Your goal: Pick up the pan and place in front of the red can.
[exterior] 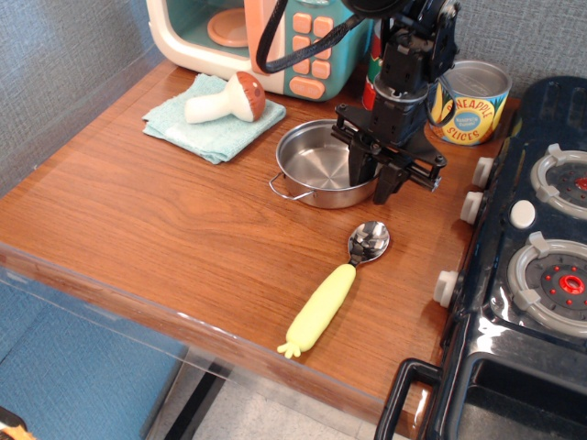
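The shiny steel pan point(316, 165) rests flat on the wooden table, with one wire loop handle pointing front-left. My gripper point(373, 179) is at the pan's right rim, pointing down, with its two fingers spread apart on either side of the rim. It looks open. The red tomato sauce can point(370, 92) stands just behind the pan and is mostly hidden by my arm. Only a sliver of its left edge shows.
A yellow pineapple can point(470, 103) stands right of the arm. A yellow-handled spoon point(335, 289) lies in front of the pan. A toy mushroom point(227, 101) lies on a teal cloth point(206, 128) at the left, before a toy microwave point(266, 41). A black toy stove point(532, 247) borders the right.
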